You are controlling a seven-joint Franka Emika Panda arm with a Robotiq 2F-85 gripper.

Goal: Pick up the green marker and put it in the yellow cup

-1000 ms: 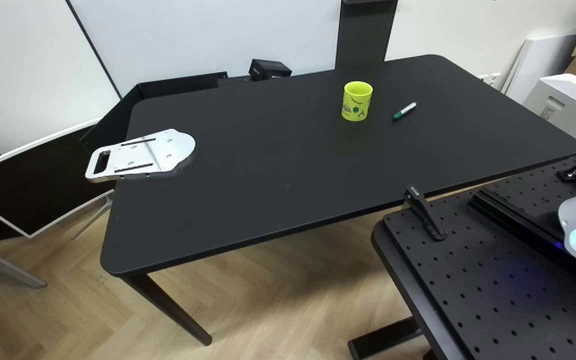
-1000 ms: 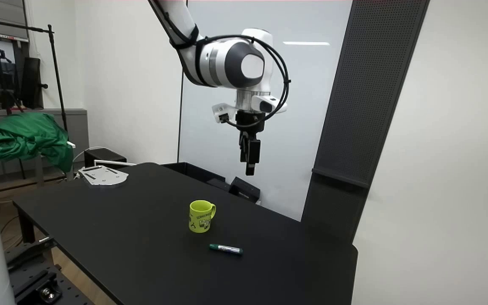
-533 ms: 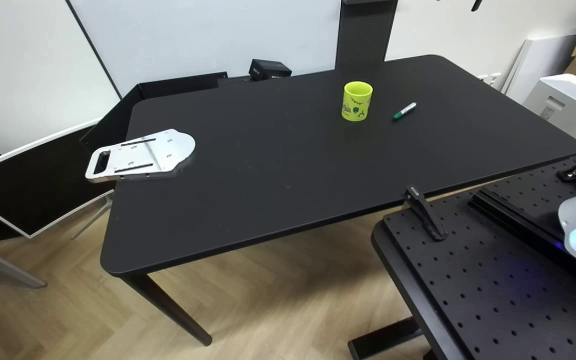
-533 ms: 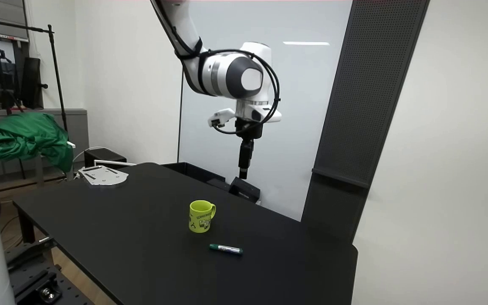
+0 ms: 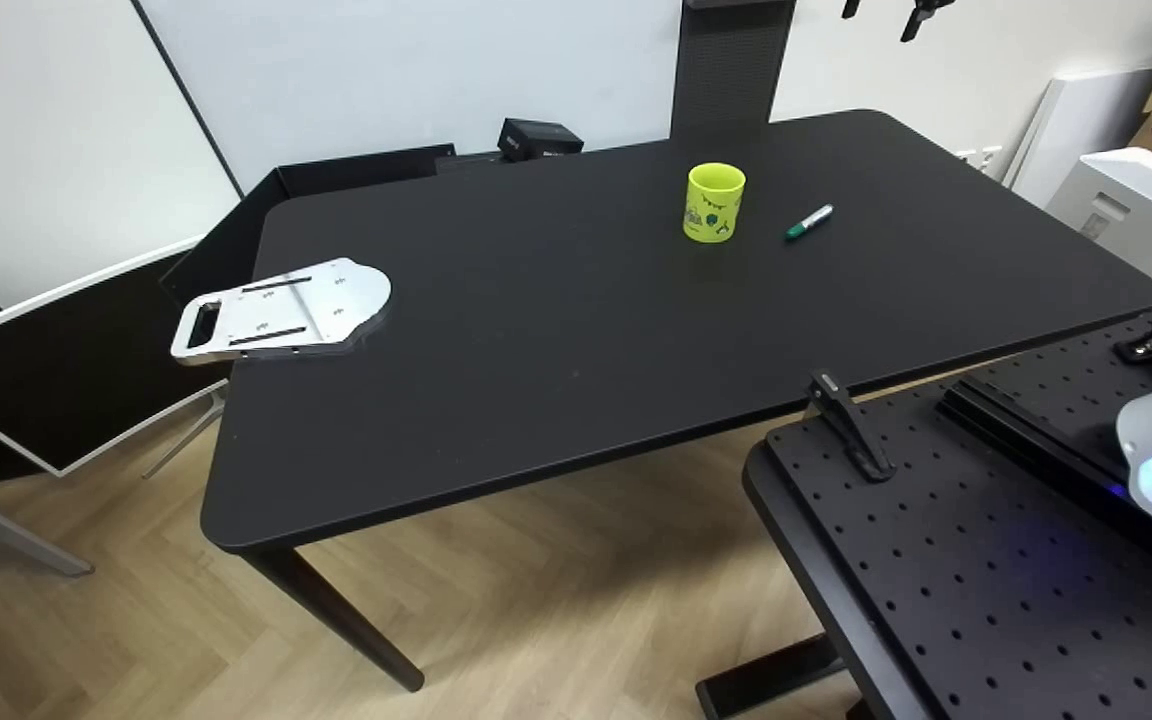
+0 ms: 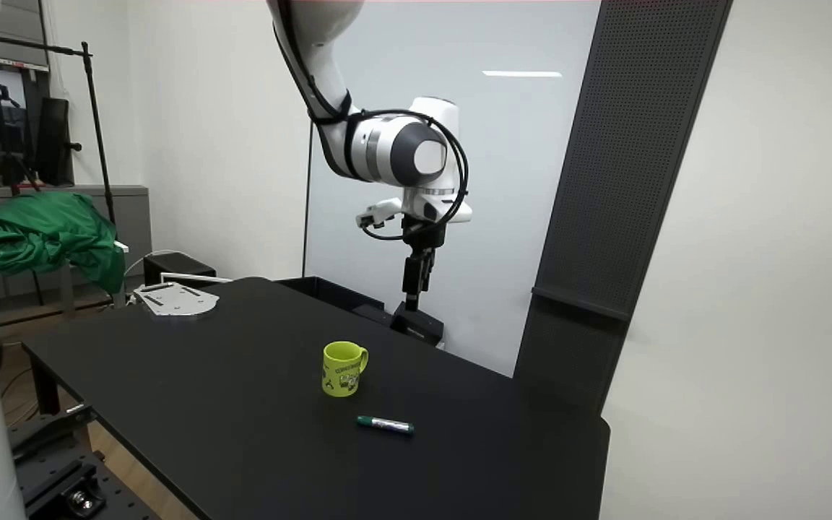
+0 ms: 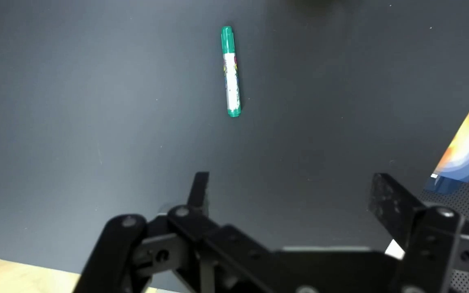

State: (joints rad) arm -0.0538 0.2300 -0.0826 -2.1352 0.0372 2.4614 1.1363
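The green marker point(image 5: 809, 222) lies flat on the black table in both exterior views, with a white label between its green ends point(image 6: 386, 425). In the wrist view the marker point(image 7: 231, 72) lies upper centre, beyond the fingertips. The yellow cup point(image 5: 713, 205) stands upright beside the marker, its handle visible in an exterior view point(image 6: 341, 370). The cup is out of the wrist view. My gripper point(image 7: 291, 176) is open with nothing between its wide-apart fingers. It points down, high above table level, in an exterior view point(image 6: 412, 300); only its fingertips show at the top edge of an exterior view point(image 5: 881, 22).
A white metal plate point(image 5: 286, 305) lies at the far end of the black table point(image 5: 536, 330). A black box point(image 6: 416, 323) stands behind the table. A perforated black bench point(image 5: 986, 570) adjoins the table's front edge. A blue printed item point(image 7: 466, 138) shows at the wrist view's right.
The arm has lowered and its wrist has turned slightly. The fingertips have come into view at an exterior view's top edge and shifted left and down. The marker and cup have not moved.
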